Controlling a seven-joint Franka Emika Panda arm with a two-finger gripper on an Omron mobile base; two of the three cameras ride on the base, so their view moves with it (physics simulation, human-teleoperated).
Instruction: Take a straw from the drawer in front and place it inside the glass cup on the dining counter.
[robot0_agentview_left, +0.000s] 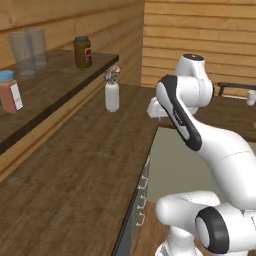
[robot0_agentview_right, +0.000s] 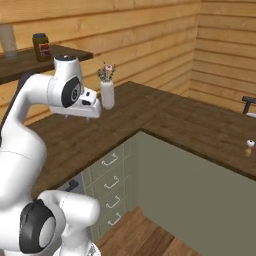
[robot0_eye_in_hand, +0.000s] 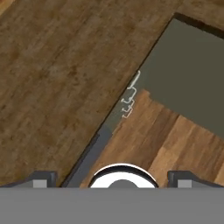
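Drawers (robot0_eye_in_hand: 128, 101), pale green with light handles, sit shut in a column under the edge of the counter (robot0_agentview_left: 75, 180), low in the left base view's centre. The dark plank top runs long from lower left toward the upper right of the hand view, then turns a corner. A small whitish cup (robot0_agentview_left: 251, 97) stands on the top at the far right edge. The white arm (robot0_agentview_right: 22, 130) rises, bends at the elbow and reaches over the counter's edge beside a vase (robot0_agentview_right: 106, 89). The gripper (robot0_eye_in_hand: 113, 177) faces down, fingers spread wide and holding nothing.
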